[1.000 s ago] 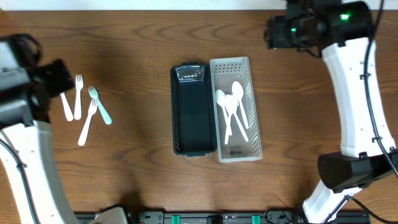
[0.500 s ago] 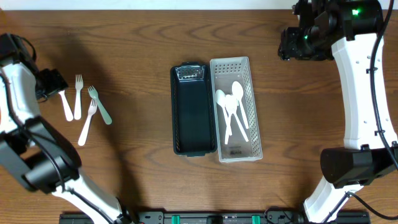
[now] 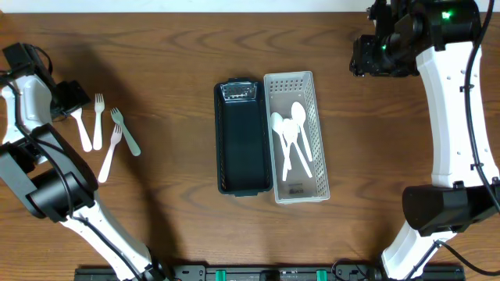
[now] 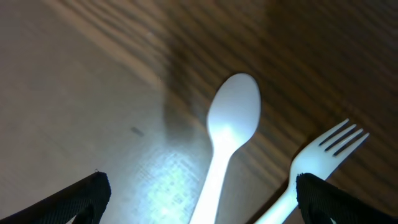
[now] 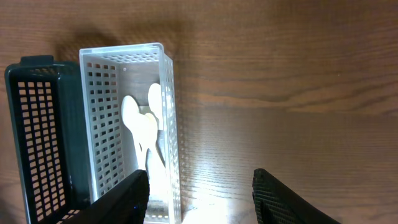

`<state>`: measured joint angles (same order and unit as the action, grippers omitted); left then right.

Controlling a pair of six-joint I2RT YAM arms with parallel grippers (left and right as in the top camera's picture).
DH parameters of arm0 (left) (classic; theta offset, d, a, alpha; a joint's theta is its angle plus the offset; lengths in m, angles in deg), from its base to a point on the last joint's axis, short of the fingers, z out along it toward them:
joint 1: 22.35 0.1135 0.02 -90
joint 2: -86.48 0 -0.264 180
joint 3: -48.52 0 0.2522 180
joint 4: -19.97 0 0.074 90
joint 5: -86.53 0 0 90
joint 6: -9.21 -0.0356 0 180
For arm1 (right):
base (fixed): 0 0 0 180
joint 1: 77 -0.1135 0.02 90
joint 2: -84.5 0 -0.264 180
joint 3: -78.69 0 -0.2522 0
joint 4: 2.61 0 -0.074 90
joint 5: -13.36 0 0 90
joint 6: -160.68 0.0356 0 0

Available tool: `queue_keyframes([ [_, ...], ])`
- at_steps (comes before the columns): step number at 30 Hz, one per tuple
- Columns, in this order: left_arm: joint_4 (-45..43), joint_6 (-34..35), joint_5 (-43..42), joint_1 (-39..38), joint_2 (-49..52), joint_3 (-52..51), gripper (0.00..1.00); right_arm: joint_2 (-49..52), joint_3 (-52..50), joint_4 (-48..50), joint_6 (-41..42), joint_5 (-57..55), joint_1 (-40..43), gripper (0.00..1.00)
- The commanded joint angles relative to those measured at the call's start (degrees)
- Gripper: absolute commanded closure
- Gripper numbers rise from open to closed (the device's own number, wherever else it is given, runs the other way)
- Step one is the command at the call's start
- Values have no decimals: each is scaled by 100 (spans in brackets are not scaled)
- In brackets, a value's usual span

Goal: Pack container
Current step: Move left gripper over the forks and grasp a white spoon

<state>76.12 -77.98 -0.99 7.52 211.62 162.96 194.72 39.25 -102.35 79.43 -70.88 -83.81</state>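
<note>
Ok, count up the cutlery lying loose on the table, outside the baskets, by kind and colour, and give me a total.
White forks: 2
Green fork: 1
White spoon: 1
Total: 4

Wide bare table strip btwn forks & dark bin; white bin flush beside it
</note>
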Motion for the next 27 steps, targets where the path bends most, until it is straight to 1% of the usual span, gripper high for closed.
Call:
queue_keyframes([
  [1, -76, 11, -269, 11, 160, 168, 2, 11, -13, -17, 87, 7, -28, 43],
  [7, -138, -55, -369, 13, 369, 275, 2, 11, -13, -15, 87, 7, -76, 43],
  [10, -352, -284, -466, 13, 389, 275, 2, 11, -13, -17, 94, 7, -76, 43],
  [14, -579, -302, -481, 11, 391, 275, 2, 11, -13, -20, 144, 7, -76, 43],
  [27, -490, -302, -485, 13, 911, 271, 2, 11, -13, -35, 304, 9, -76, 43],
])
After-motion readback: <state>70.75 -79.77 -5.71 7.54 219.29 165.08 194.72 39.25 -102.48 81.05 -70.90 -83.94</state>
